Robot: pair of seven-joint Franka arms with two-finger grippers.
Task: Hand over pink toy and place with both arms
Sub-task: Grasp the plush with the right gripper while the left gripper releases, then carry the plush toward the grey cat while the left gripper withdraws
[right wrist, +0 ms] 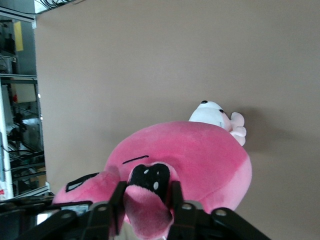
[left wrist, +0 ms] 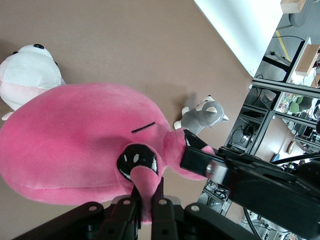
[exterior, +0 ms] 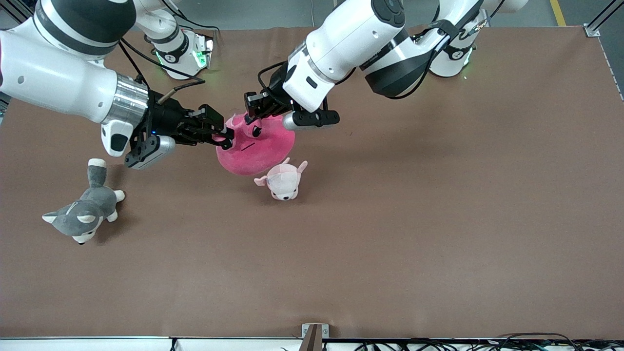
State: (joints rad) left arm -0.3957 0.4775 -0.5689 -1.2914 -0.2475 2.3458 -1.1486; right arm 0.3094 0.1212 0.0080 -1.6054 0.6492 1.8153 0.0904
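The pink toy is a round hot-pink plush with angry black eyes, hanging high above the table. My left gripper is shut on one of its ears and squeezes it thin in the left wrist view. My right gripper is open, with a finger on either side of the toy's other ear, which sits plump and unsqueezed between them in the right wrist view. The toy fills the left wrist view and the right wrist view.
A small pale pink-and-white plush lies on the table below the toy, nearer the front camera. A grey-and-white husky plush lies toward the right arm's end of the table. The brown table is bare toward the left arm's end.
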